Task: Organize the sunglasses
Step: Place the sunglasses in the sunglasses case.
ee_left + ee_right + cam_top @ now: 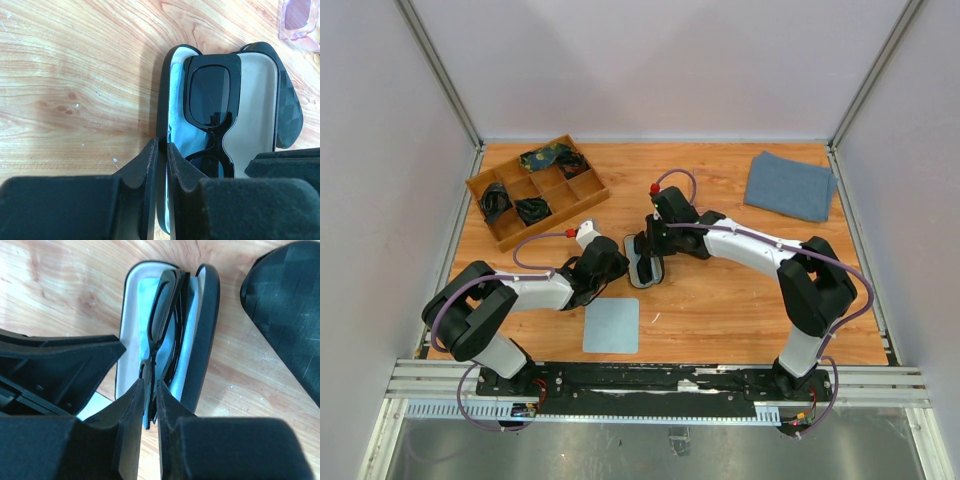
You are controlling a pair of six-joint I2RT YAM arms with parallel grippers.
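Mid-tabletop (740,310): black sunglasses (210,95) lie inside an open black hard case (257,100) w/ pale lining. L arm's jaws, narrow, pinch the case's rim; R arm's jaws, also narrow, grip the black frame. Pink sunglasses (299,17) sit on bare wood nr the case's far end. Lt-blue cloth (611,325) lies nr the L arm, apart from the case.
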